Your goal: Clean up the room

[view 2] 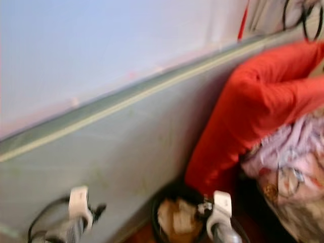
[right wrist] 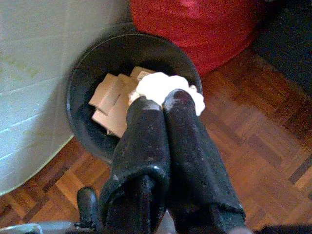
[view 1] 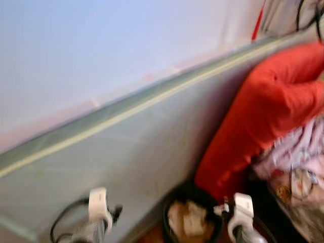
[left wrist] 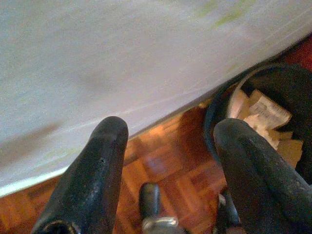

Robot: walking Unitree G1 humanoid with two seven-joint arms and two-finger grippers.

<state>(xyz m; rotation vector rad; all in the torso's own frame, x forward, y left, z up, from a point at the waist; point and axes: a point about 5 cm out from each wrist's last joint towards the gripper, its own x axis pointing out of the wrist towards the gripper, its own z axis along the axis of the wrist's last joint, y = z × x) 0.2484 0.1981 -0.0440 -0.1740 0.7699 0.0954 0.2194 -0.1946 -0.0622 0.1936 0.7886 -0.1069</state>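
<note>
The right gripper (right wrist: 165, 100) is clenched on a white wad (right wrist: 165, 87), probably crumpled paper, light and soft, so a pinch anywhere holds it, just over the bin (right wrist: 83, 87); the left gripper (left wrist: 168, 129) stands spread, empty.

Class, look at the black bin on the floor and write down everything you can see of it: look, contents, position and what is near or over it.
The black bin is round and open-topped, apparently plastic, and stands upright on the parquet floor. It sits between the pale mattress side and the red cushion, close to both; whether they touch it is unclear. Inside lie flattened brown cardboard pieces. The right gripper, shut on a white crumpled wad, hangs over its opening.
</note>
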